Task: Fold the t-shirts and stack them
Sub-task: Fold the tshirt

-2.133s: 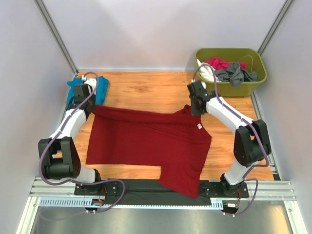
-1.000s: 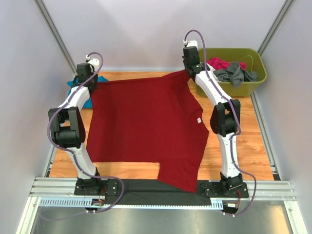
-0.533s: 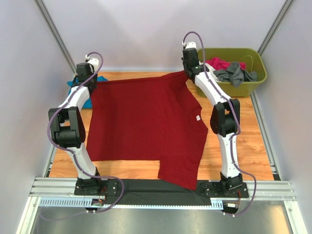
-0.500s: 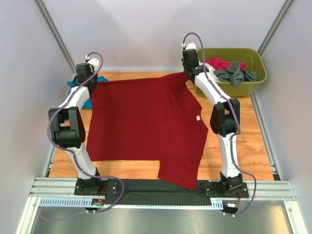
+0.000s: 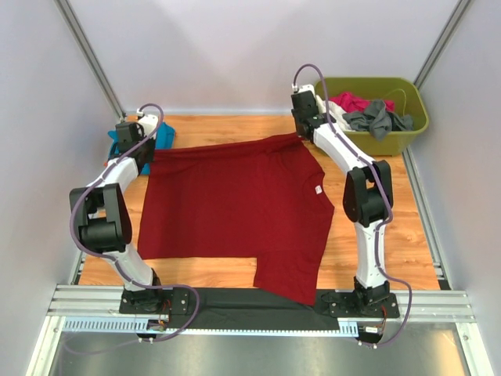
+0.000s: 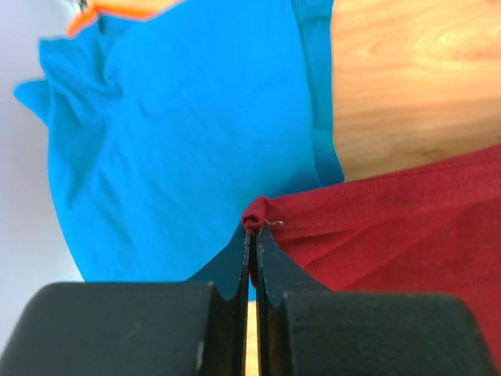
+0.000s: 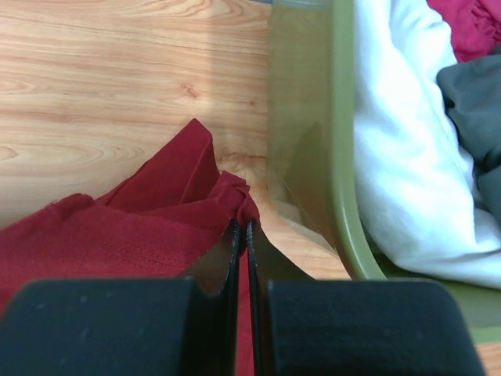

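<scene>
Red shirt (image 5: 235, 204) spread overhead, wrist views show pinched corners

Your left gripper (image 6: 252, 231) and right gripper (image 7: 241, 227) are both clamped tight, each pinching an edge of the dark red shirt (image 5: 235, 204). Your left arm (image 5: 117, 176) and right arm (image 5: 344, 153) reach far forward, elbows bent.

matt cloth dark red shirt (image 5: 235, 204), wood-grain table (image 5: 227, 145)

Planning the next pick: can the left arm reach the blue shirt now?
Likely yes: the blue shirt lies uncovered right by the left hand, but that hand is shut on the red shirt.
</scene>
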